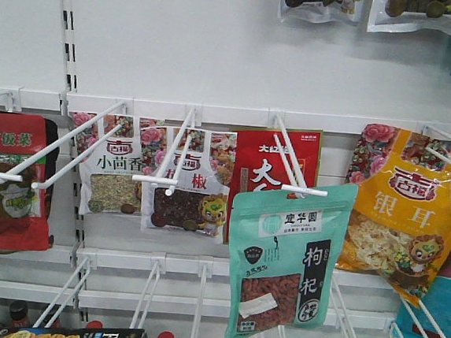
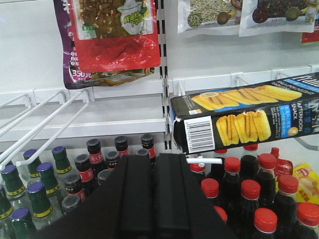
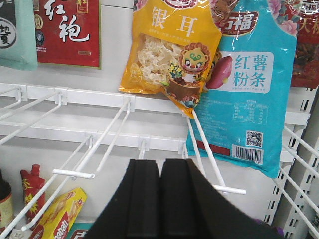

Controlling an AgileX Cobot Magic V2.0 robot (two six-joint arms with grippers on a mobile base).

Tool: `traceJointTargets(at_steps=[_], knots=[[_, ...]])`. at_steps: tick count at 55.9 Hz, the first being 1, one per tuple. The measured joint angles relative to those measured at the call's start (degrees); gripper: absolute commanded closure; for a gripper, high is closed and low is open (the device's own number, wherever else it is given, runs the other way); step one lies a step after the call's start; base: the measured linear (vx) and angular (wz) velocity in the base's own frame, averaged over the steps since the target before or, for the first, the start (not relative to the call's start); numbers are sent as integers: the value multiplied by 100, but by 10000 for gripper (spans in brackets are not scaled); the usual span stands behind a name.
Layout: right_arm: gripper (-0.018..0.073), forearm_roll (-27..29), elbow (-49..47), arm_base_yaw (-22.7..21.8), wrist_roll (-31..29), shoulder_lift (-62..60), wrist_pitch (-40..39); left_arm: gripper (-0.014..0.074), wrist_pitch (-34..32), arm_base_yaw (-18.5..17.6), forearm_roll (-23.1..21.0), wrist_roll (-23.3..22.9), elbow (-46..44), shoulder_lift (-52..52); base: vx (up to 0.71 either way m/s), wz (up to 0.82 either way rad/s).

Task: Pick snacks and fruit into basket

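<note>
Both closed on nothing, left gripper [image 2: 154, 158] and right gripper [image 3: 160, 162] face bare pegs [image 3: 74, 174] below snacks [image 3: 169, 50].

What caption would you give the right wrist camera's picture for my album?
Shut right gripper facing an orange pouch and blue pouch hanging on white hooks.

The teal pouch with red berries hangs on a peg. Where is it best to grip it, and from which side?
Probably the lower half of the teal pouch, from the front: it hangs flat and free near the tip of its peg, so it could slide forward off.
</note>
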Motion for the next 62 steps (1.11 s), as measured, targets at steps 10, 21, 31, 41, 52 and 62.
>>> traceJointTargets(at_steps=[10,21,31,41,52,62], knots=[[568,0,0,0,0,0,0,605,0,0,0,0,0,0,0,0],[568,0,0,0,0,0,0,605,0,0,0,0,0,0,0,0],[568,0,0,0,0,0,0,605,0,0,0,0,0,0,0,0],[568,0,0,0,0,0,0,605,0,0,0,0,0,0,0,0],[568,0,0,0,0,0,-224,605,-33,0,0,0,0,0,0,0],[568,13,0,0,0,0,-695,605,-546,0,0,0,0,0,0,0]])
